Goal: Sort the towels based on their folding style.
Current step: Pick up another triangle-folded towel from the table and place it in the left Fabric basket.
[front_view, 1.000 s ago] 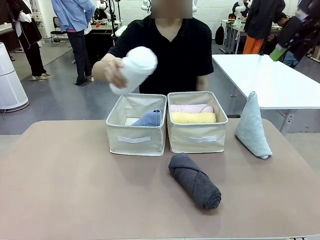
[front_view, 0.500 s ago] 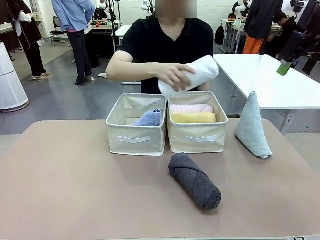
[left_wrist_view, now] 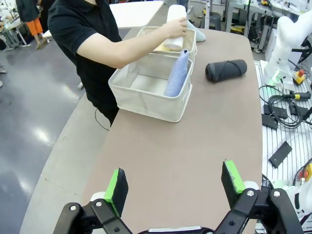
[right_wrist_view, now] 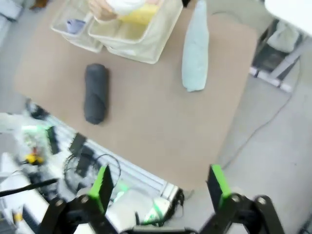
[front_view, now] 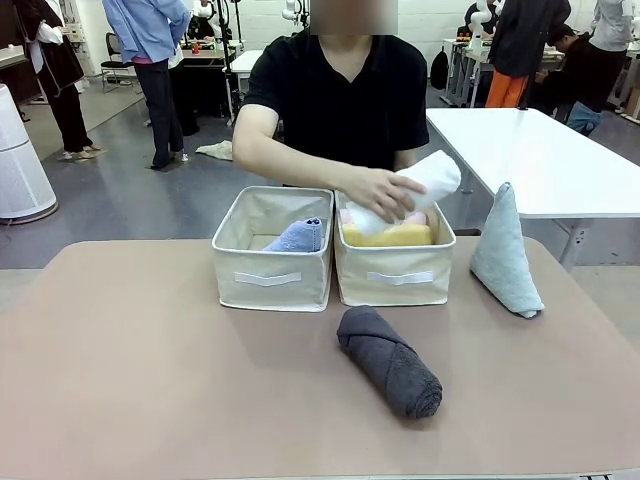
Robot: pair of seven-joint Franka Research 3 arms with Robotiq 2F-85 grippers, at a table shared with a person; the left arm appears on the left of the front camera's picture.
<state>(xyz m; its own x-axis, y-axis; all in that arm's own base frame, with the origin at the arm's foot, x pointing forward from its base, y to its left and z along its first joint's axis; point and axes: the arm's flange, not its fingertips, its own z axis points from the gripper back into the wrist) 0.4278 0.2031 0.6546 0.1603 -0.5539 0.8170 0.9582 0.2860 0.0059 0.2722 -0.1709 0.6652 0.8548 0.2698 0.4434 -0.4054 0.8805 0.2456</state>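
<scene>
Dark grey roll [front_view: 390,362]: lies flat, table [front_view: 120,380] middle. Pale teal triangle [front_view: 503,255]: upright near right edge. Blue triangle [front_view: 297,238] in left bin [front_view: 270,280]; yellow roll in right bin [front_view: 395,282], tilted white roll held over it by the person.

A glossy grey floor [front_view: 120,215] surrounds a white rectangular table [front_view: 540,165] at right and a white cylindrical appliance [front_view: 18,170] at left.

The left end effector [left_wrist_view: 175,181] hovered above the brown worktop [left_wrist_view: 161,146], its fingers spread wide with nothing between them. Farther off, a lavender-blue towel [left_wrist_view: 176,74] stood in the nearer fabric bin [left_wrist_view: 146,100]. The person's hand [left_wrist_view: 175,28] held a white rolled towel [left_wrist_view: 174,13] over the farther bin [left_wrist_view: 191,48]. A dark grey rolled towel [left_wrist_view: 225,69] lay on the worktop beside the bins.
</scene>
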